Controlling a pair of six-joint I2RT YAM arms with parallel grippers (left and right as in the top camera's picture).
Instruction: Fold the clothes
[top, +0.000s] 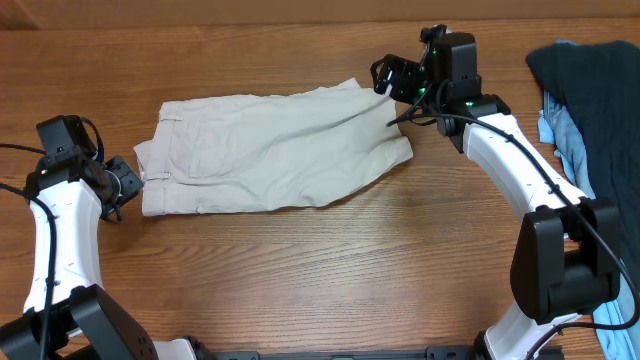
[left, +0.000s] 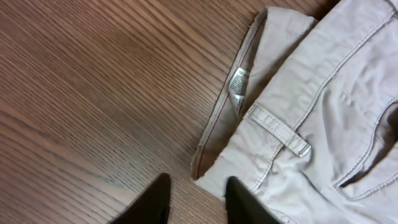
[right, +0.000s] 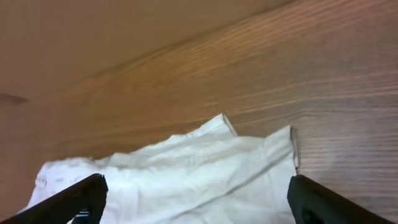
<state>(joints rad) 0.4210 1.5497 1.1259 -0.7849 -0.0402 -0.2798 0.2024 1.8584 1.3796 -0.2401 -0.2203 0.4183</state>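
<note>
Brown wood table (top: 330, 260) (left: 93, 93) under everything, with long grain lines running across. Past its far edge, a plain light brown strip; cannot tell what that is.

At the far left, the left gripper (top: 125, 185) (left: 196, 202). Hangs low over the wood, black fingers (left: 155, 202) only a little way apart, with nothing pinched between them. Just in front of its tips and off to its right, the waistband corner of the pale beige shorts (top: 270, 150) (left: 323, 124) (right: 186, 168). A small white tag and a belt loop there. One fingertip right at the cloth edge; cannot tell if touching.

Shorts spread flat on the table between the two grippers. Waistband end by the left gripper, leg ends by the right gripper. A few wrinkles in the cloth.

Next, the right gripper (top: 385, 75) (right: 199, 205), just beside the far leg corner. Fingers (right: 74, 199) spread wide, holding nothing. Bumpy leg hem right below and in front of it, lying between the two fingers in the right wrist view.

Well off to the right of that gripper, a dark navy garment (top: 590, 100) in a heap by the table's right edge. Light blue garment (top: 556, 140) peeking out beside and under it. Both well apart from the shorts.
</note>
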